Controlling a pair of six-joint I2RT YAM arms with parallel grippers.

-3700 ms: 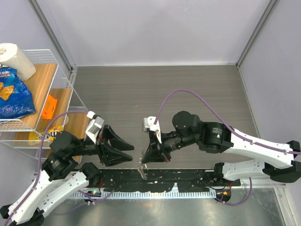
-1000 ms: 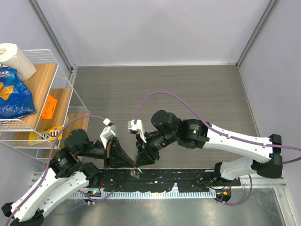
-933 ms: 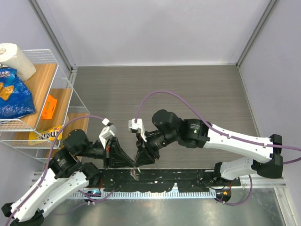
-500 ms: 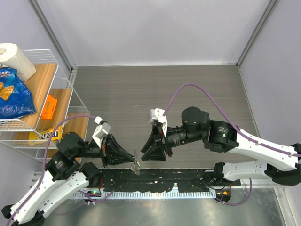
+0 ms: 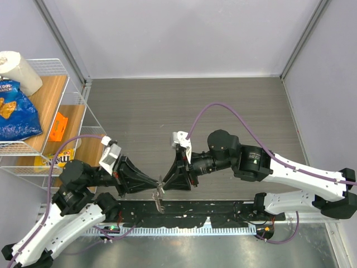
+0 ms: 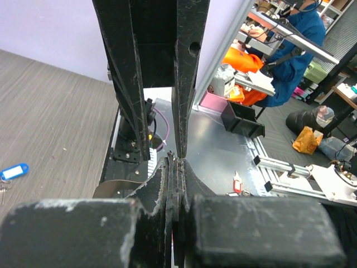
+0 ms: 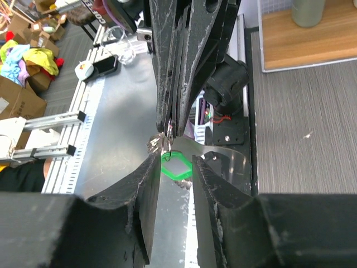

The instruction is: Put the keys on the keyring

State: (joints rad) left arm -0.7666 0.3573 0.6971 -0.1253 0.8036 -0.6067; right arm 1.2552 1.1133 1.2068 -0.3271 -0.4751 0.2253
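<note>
Right tool (image 5: 167,185) back against left tool (image 5: 154,182), green-headed key (image 7: 176,168) seemingly between.

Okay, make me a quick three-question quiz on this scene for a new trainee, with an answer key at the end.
1. True or false: a gripper is holding the blue-tagged key.
2. In the right wrist view, what colour is the key head sitting between the fingers of the right gripper? A red, B green, C yellow.
3. Fill in the blank: in the left wrist view, the fingers of the left gripper are pressed ____ (open or shut).

Key: 1 false, it lies alone on the table. 2 B. 3 shut.
</note>
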